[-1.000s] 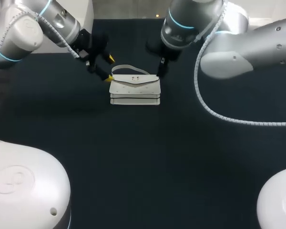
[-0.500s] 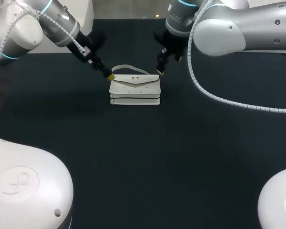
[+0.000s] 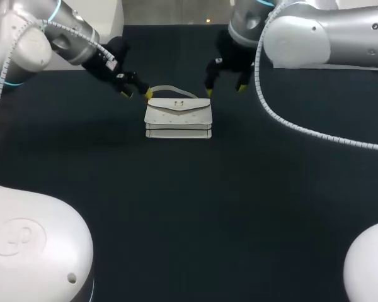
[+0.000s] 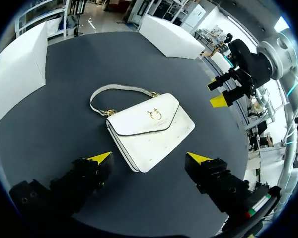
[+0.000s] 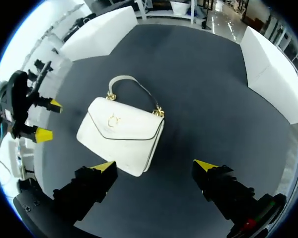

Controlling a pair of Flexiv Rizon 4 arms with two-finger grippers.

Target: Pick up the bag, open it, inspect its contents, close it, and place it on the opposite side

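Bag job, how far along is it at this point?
Nothing looks done yet: the bag lies on the table with its flap shut. In hand is the approach: the left end effector and the right end effector are both open, one near each end of the bag, neither holding it. Left to do: picking it up, opening, inspecting, closing, and placing it on the opposite side.
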